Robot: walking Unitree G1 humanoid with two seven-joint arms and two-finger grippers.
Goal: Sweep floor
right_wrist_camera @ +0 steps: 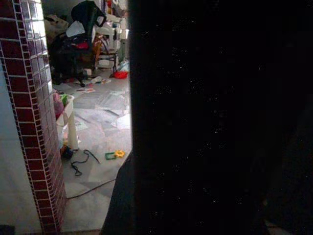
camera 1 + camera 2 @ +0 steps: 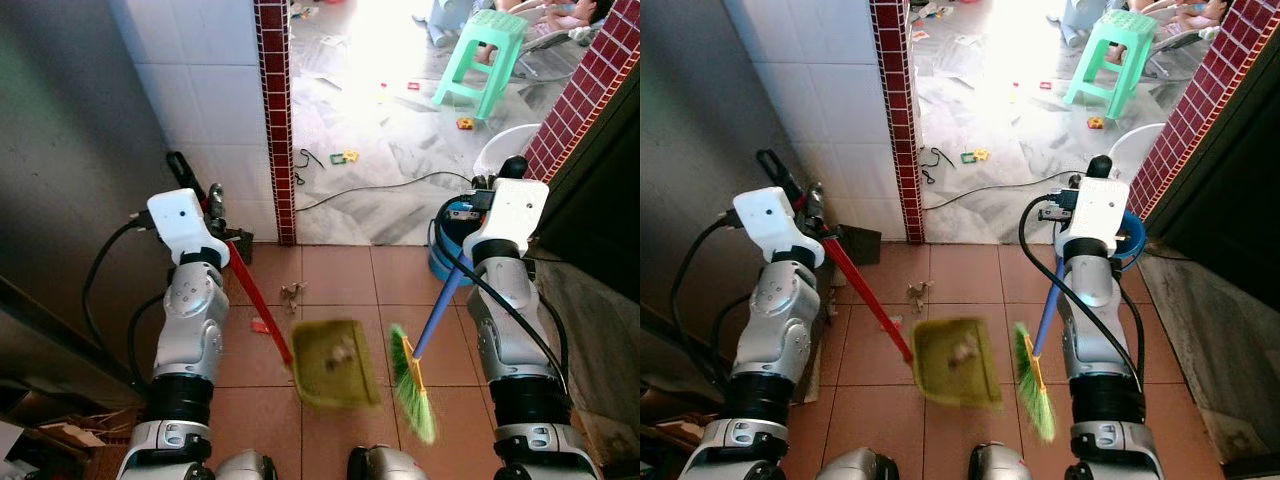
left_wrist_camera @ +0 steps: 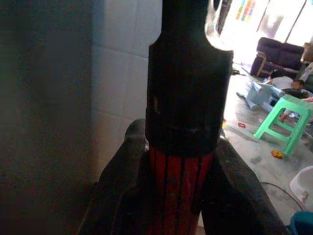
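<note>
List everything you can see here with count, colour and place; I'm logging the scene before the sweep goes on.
dustpan: 1, olive green with a red handle, low over the terracotta tiles, scraps in it
broom: 1, green bristles, blue handle, just right of the dustpan
debris: 1 small clump, brownish, on the tiles ahead of the dustpan
stool: 1, mint green, on the grey floor beyond
cable: 1, black, across the grey floor
bucket: 1, blue, beside the right arm
tiled pillars: 2, dark red, ahead
left gripper: black, shut on the dustpan handle
right gripper: black, at the broom handle
</note>
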